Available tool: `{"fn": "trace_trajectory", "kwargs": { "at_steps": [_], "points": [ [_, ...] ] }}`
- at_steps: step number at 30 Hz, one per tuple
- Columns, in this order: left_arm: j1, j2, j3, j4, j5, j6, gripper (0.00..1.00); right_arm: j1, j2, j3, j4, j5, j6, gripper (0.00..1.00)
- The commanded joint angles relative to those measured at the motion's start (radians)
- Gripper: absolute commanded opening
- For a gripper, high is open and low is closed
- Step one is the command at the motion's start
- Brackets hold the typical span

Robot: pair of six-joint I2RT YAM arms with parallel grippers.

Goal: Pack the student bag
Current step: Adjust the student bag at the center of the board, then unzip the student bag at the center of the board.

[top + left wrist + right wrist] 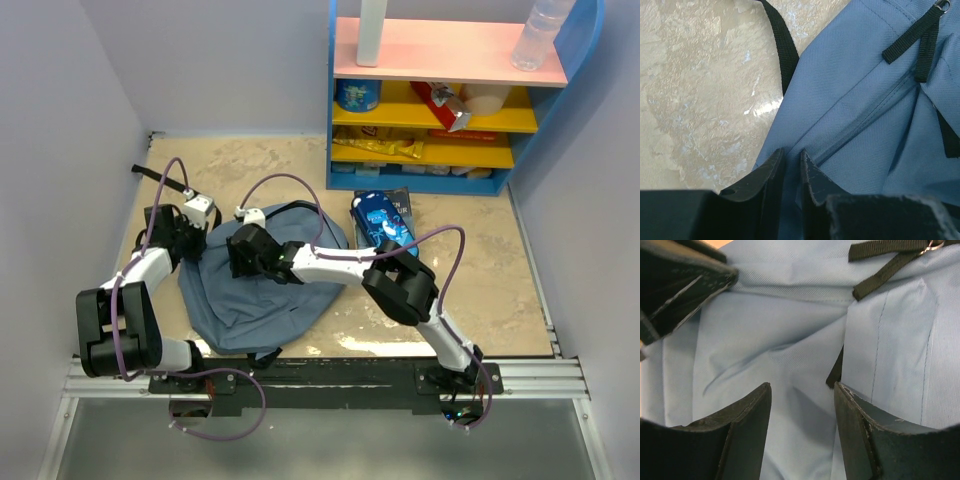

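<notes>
The slate-blue student bag (262,292) lies flat on the table, left of centre. My left gripper (192,236) is at the bag's upper left edge; in the left wrist view its jaws (791,155) are almost closed, with a fold of the blue fabric (860,110) pinched between them. My right gripper (238,256) hovers low over the bag's top part; in the right wrist view it (802,387) is open and empty, with the blue fabric (785,330) beneath. A blue item (384,218) lies on a dark book (403,200) to the right of the bag.
A blue shelf unit (440,100) with a pink top stands at the back right, holding snacks, a can, a clear bottle (540,35) and a white cylinder (372,30). A black strap (160,178) trails toward the back left corner. Grey walls enclose the table.
</notes>
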Motion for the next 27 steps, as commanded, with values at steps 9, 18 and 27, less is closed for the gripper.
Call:
{"fn": "trace_trajectory", "kwargs": {
  "at_steps": [9,18,27],
  "points": [
    [0.010,-0.039,-0.017,-0.005,0.037,0.033,0.23,-0.016,0.058,0.098,-0.088,0.047,0.030,0.53],
    [0.010,-0.036,-0.014,-0.003,0.039,0.031,0.23,-0.028,0.084,0.137,-0.053,0.032,0.019,0.52],
    [0.010,-0.013,-0.013,0.013,0.031,0.027,0.23,-0.037,0.071,0.119,0.073,-0.090,-0.039,0.52]
  ]
}}
